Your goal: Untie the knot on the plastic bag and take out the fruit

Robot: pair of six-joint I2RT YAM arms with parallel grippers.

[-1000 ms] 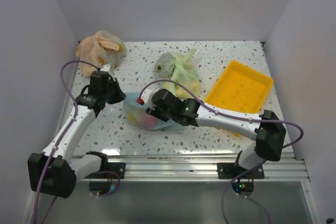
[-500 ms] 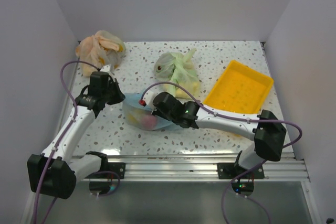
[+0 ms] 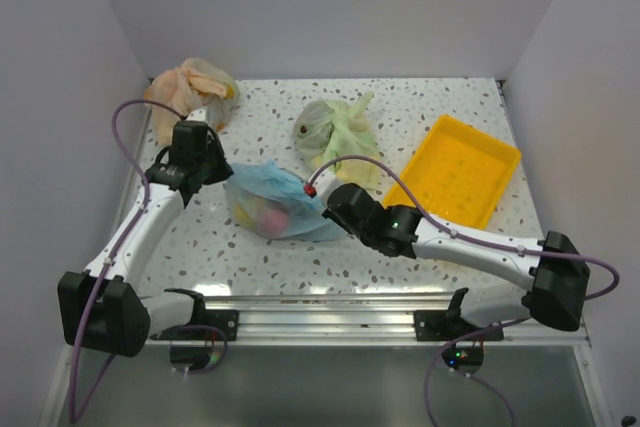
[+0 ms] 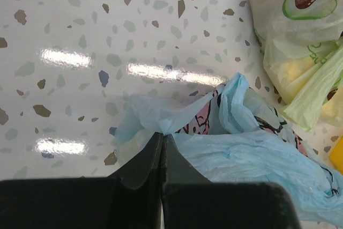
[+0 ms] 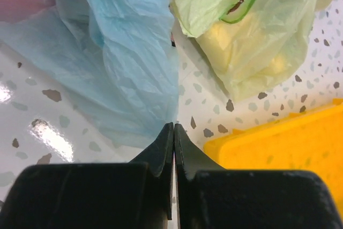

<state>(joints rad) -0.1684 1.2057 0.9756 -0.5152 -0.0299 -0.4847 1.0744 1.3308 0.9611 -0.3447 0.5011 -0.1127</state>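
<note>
The light blue plastic bag lies on the speckled table between my two grippers. Pink and yellow fruit shows through it. My left gripper is at the bag's left end. In the left wrist view, my left gripper is shut on a gathered fold of the bag, beside its pink printed patch. My right gripper is at the bag's right end. In the right wrist view, my right gripper is shut with the bag's thin edge running into the tips. No tied knot shows.
A pale green bag with yellow shapes inside lies just behind the blue bag, and also shows in the right wrist view. A yellow tray sits at the right. An orange bag lies at the back left. White walls stand on three sides.
My right gripper has pulled back to the right, out from over the bag. The bag now lies wider and flatter, stretched between the grippers. My left gripper moved slightly back.
</note>
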